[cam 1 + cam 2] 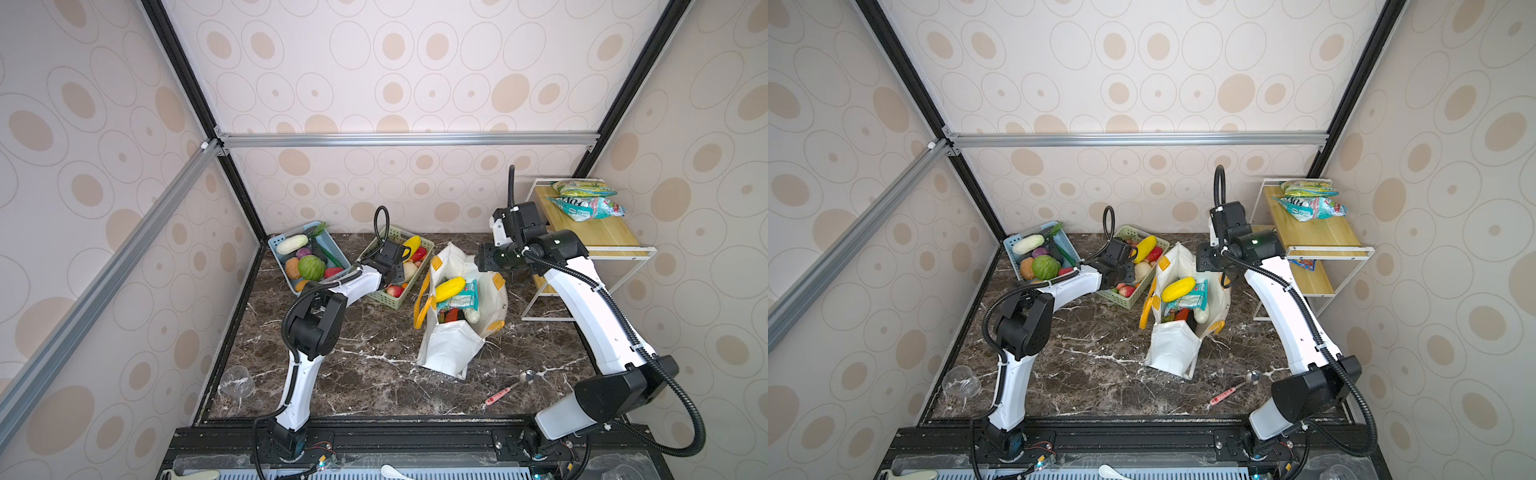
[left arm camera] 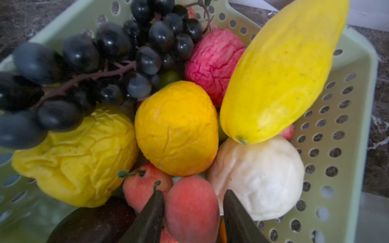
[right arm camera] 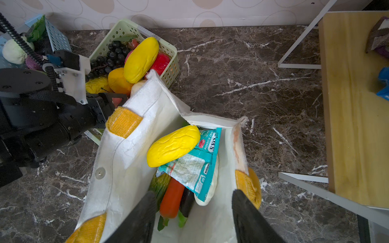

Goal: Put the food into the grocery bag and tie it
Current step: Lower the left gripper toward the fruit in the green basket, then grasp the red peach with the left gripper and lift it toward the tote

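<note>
On the counter (image 1: 365, 374), the white bag (image 1: 449, 349) stands open beneath the right hand (image 3: 193, 192), which is held wide and empty, and just beside the green basket (image 2: 336, 147). There the left hand (image 2: 193, 191), nearer the fruit, is set narrowly around a peach (image 2: 189, 210) lying between its fingers; whether it is already pinched cannot be told.

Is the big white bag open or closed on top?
Open. The white bag gapes wide at the top, its handles hang apart untied, and a yellow fruit and a snack packet show inside.
</note>
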`<state>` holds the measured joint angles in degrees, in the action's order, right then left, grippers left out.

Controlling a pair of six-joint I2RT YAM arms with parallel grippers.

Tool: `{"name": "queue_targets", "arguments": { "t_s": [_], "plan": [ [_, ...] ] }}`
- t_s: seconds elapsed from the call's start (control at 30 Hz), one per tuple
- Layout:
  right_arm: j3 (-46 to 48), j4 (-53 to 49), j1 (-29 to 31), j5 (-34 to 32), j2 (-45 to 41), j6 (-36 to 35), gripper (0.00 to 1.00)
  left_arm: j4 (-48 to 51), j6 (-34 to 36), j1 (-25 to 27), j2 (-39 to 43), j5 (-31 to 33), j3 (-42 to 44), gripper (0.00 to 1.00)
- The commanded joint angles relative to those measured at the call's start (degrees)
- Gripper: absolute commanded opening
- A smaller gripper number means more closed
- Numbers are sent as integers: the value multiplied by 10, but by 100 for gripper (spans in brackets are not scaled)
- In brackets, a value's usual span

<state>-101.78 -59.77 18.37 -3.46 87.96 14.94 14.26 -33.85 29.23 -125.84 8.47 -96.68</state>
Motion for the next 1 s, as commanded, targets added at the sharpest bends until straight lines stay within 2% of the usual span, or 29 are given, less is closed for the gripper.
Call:
{"name": "queue_targets", "arguments": {
  "t_s": [0.0,0.13,0.43,0.97],
  "plan": [
    [11,-2,4,-9,-23,3,60,9,-8,-5,-24,16,-34,50],
    [16,-2,4,-8,-29,4,60,19,-10,-5,-35,22,-46,51],
    [21,4,4,3,-26,8,60,2,-10,-5,0,29,-10,36],
    [36,15,4,0,-27,11,61,-46,-6,-5,131,-16,74,37]
  ]
}}
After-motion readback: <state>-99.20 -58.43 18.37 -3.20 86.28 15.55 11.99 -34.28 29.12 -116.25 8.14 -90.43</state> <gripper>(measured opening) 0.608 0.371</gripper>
